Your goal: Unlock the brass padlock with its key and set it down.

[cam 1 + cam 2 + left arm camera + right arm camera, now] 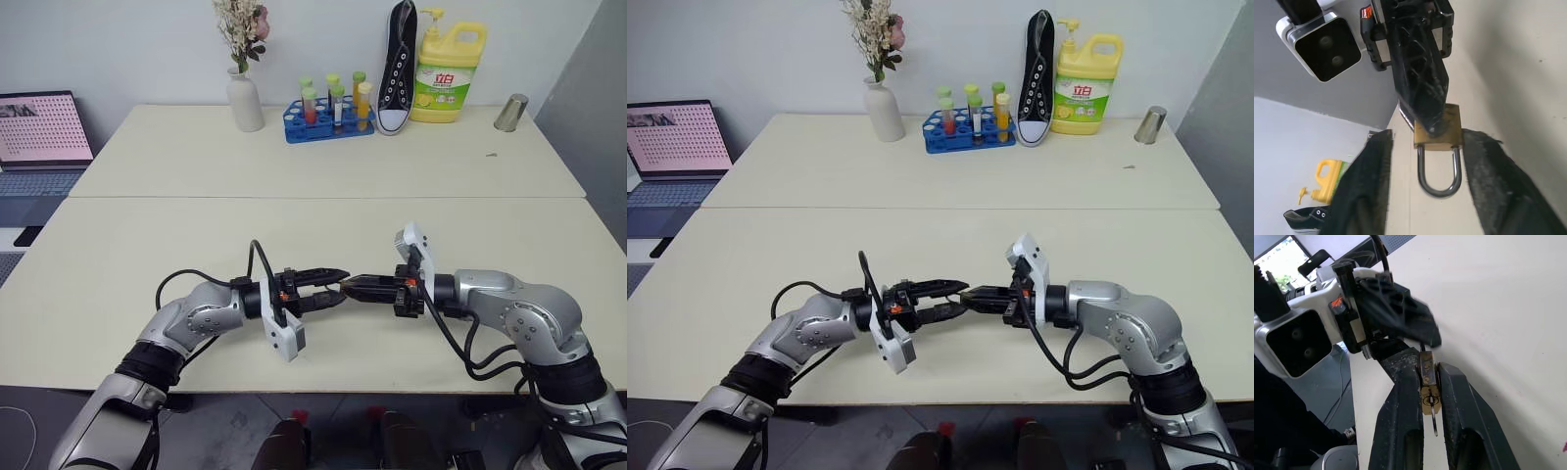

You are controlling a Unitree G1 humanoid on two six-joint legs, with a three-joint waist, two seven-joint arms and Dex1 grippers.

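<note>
Both arms are raised over the near edge of the table (pixel 118 294), with the grippers pointing at each other tip to tip. Landmark for this entry: the brass padlock (pixel 1438 128), which sits in the air between the two grippers, above the tabletop and not resting on it.

Right gripper (pixel 1429 377): its two black fingers are pressed together on the golden body of the padlock, one on each flat side. In the right wrist view the keyway end of the body faces the camera, and a thin silver key blade (pixel 1433 420) hangs from that end between the fingers.

Left gripper (pixel 1422 147): its fingers stand apart, one on either side of the padlock's silver shackle (pixel 1439 172). A gap shows on both sides of the shackle in the left wrist view; neither finger (pixel 1369 186) presses on it. The shackle loop points toward the left wrist camera, both legs entering the body. Whether it is latched cannot be told.

Well behind the padlock, along the far edge of the table: a white vase with dried flowers (pixel 244 98), a blue rack of test tubes (pixel 329 113), a black sneaker standing on end (pixel 397 69), a yellow detergent bottle (pixel 449 76) and a metal cup (pixel 510 113). Far off to the robot's left of the padlock, an open laptop (pixel 41 132) sits on a separate surface.
</note>
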